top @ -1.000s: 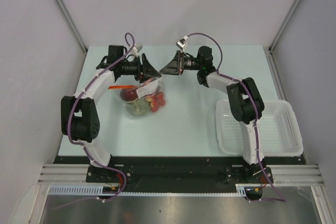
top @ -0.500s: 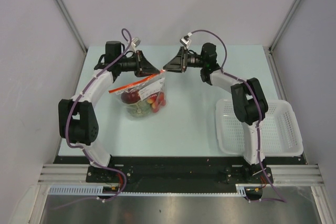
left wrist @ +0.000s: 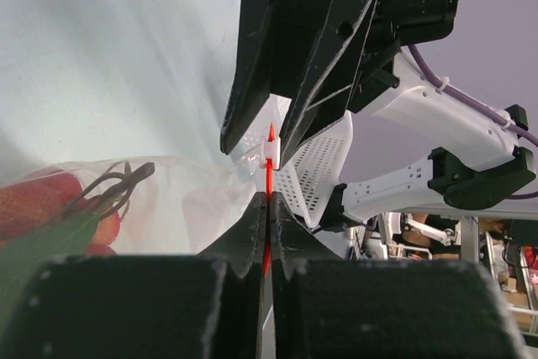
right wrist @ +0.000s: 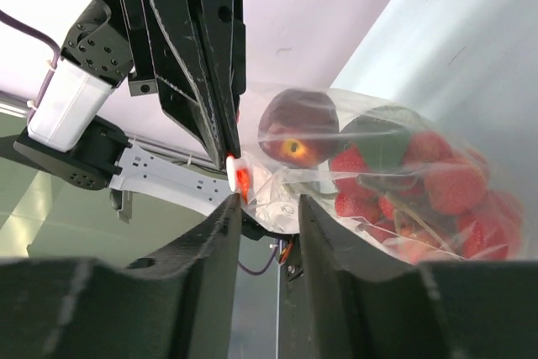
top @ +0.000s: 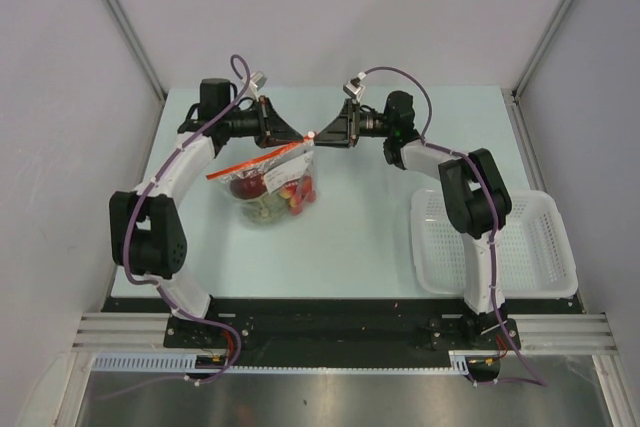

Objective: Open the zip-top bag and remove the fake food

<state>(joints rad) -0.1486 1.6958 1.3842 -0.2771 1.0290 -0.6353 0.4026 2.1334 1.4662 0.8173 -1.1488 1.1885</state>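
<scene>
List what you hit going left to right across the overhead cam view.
In order: left arm's elbow → bag of toy food → right gripper → white basket. The left gripper overlaps the bag, so it's left out.

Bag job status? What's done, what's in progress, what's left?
Done: left claw is clamped on the zip-top bag's red zip strip. In hand: right claw stands open around the white slider at the strip's end, not gripping it. Left: the zip looks closed, and all the fake food sits inside the bag.
</scene>
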